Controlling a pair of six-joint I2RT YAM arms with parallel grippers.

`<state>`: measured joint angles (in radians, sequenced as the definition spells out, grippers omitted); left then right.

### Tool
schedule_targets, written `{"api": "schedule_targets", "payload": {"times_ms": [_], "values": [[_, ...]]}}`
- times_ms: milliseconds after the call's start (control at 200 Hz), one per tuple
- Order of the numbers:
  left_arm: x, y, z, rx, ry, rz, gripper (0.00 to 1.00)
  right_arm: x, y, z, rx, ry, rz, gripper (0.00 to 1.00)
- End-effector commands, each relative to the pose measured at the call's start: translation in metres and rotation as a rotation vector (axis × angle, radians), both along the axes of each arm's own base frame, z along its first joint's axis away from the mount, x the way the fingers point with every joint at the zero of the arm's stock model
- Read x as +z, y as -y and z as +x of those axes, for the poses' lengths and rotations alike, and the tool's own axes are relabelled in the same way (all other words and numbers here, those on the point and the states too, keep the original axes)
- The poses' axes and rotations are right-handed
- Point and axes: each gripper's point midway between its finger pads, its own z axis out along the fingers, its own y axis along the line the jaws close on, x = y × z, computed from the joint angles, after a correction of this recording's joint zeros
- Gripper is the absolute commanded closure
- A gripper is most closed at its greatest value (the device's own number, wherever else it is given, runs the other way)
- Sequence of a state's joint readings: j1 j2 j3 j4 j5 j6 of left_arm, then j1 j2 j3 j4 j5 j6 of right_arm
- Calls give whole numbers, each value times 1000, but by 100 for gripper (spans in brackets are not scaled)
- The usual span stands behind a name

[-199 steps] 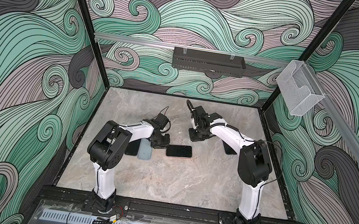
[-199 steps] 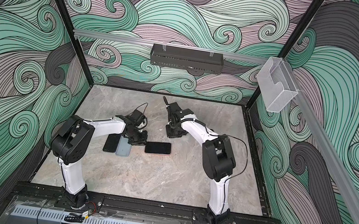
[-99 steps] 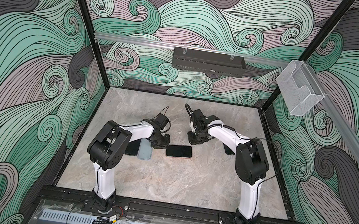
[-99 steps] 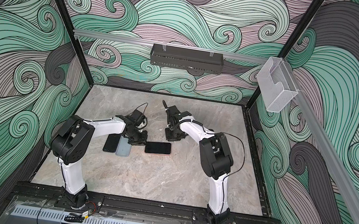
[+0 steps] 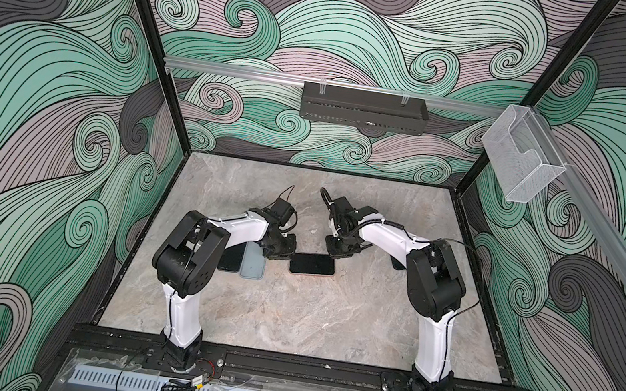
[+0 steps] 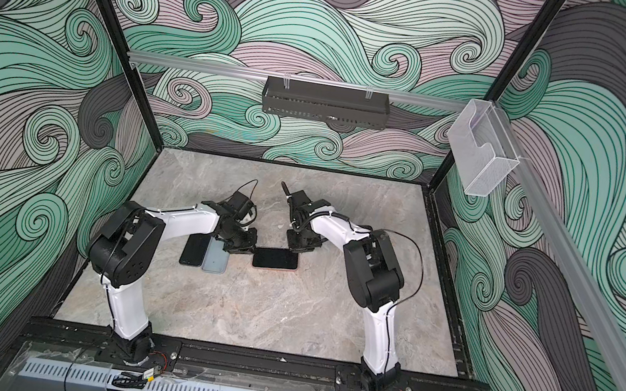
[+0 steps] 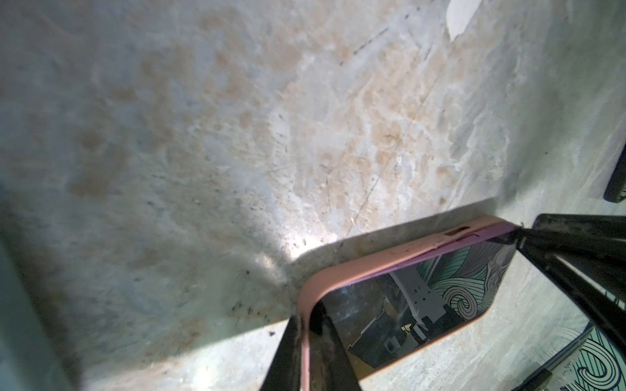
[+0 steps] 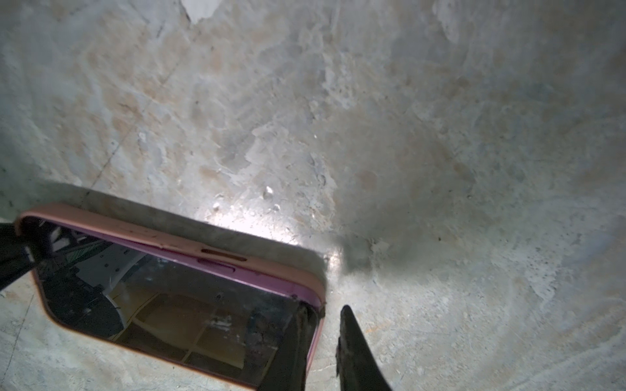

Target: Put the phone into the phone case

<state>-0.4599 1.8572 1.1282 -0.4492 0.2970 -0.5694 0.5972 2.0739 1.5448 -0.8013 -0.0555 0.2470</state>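
The phone point(image 5: 311, 264) point(image 6: 275, 259) lies flat, screen up, mid-table in both top views. It sits in a pink phone case point(image 7: 355, 270) point(image 8: 169, 242). The phone's purple edge point(image 8: 216, 262) stands a little above the case rim along one long side. My left gripper point(image 5: 286, 253) point(image 7: 306, 315) is at the phone's left end, shut on the pink rim, one finger inside and one outside. My right gripper point(image 5: 338, 251) point(image 8: 325, 309) straddles the right end. One finger rests on the screen corner. The other stands outside, with a sliver of table showing between it and the edge.
A second dark phone point(image 5: 230, 262) and a grey-blue case point(image 5: 252, 265) lie side by side under my left forearm. A dark flat object point(image 5: 397, 264) peeks from behind my right arm. A black basket point(image 5: 362, 109) and a clear holder point(image 5: 522, 160) hang on the walls.
My right gripper has come forward and down from behind the phone to its right end. The left gripper and the phone have stayed put.
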Motion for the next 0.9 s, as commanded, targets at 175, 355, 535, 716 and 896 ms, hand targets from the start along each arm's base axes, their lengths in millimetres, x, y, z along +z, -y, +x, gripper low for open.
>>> {"api": "schedule_targets", "payload": {"times_ms": [175,355,535,716,896], "values": [[-11,-11,-8,-1,-38,44,85,-18,4,-10,-8,-54,-40,80],[-9,-10,-6,1,-31,40,85,-30,14,-21,5,-81,-105,80],[-10,-10,-6,2,-33,35,85,-48,25,-32,14,-122,-189,80],[-11,-10,-7,0,-34,35,85,-60,28,-38,24,-143,-237,80],[-11,-12,-6,3,-33,34,85,-72,32,-45,27,-173,-267,80]]}}
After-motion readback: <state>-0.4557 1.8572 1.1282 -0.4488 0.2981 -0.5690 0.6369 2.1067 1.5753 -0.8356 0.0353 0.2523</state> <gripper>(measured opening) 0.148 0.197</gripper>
